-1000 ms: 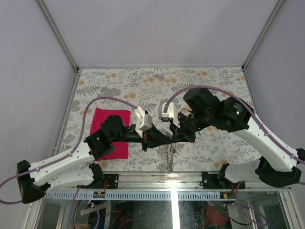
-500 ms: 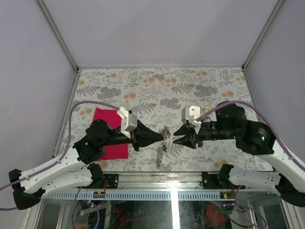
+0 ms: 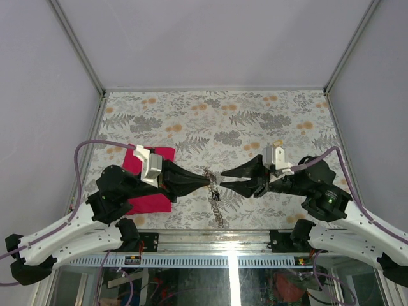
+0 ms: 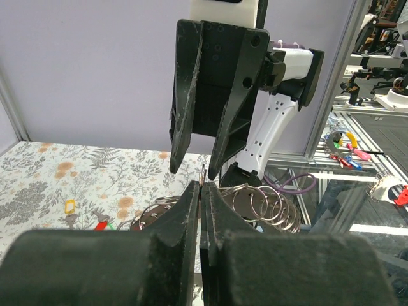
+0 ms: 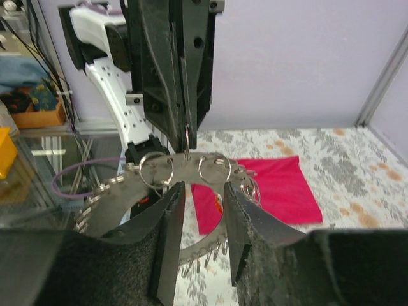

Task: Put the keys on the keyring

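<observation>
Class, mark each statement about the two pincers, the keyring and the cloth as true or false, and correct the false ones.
1. The left pincer is shut on the keyring. True.
2. The right pincer is clamped shut. False: its jaws stand apart, and it holds nothing.
3. The magenta cloth lies on the right pincer's side. False: it lies on the left pincer's side.
4. The two pincers point tip to tip at each other. True.

The floral table (image 3: 255, 115) bears a magenta cloth (image 3: 153, 203); right of the cloth, farther back, lie small coloured keys (image 4: 101, 224)
</observation>
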`<state>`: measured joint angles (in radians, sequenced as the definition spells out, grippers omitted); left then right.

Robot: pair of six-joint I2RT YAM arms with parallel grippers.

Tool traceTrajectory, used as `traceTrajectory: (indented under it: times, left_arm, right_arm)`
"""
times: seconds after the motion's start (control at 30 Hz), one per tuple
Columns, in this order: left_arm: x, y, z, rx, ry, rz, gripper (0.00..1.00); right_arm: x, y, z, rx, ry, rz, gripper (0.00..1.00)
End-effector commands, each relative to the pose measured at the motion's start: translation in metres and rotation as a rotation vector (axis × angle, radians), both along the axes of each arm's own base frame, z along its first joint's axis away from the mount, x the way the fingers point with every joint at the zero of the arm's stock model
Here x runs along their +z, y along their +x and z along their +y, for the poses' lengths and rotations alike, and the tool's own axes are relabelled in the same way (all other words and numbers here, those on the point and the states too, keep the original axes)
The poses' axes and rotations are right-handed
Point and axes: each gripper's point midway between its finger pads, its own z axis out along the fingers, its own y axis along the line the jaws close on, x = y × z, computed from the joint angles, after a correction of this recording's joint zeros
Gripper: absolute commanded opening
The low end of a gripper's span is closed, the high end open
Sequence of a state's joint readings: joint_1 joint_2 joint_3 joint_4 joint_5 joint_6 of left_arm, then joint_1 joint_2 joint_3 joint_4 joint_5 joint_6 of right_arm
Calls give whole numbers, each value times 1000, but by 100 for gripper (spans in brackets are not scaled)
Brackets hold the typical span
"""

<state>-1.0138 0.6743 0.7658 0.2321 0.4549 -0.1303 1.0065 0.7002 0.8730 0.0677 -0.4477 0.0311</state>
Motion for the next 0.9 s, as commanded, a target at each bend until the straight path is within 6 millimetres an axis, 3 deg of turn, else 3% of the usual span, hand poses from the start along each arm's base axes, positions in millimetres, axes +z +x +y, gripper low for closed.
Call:
traceTrajectory:
  times: [0.0,0.17,0.87]
  left_arm:
    - [30,-3,11,16,-108,-56,0]
    - [31,-3,9,13,-107,-55,0]
    - [33,-6,9,0,-109,-62,0]
  right_arm:
    - [53,-14,0,68,207,-97,36]
    - [54,-17,5,100,217,-98,29]
    - [35,-19,23,170,141,-54,28]
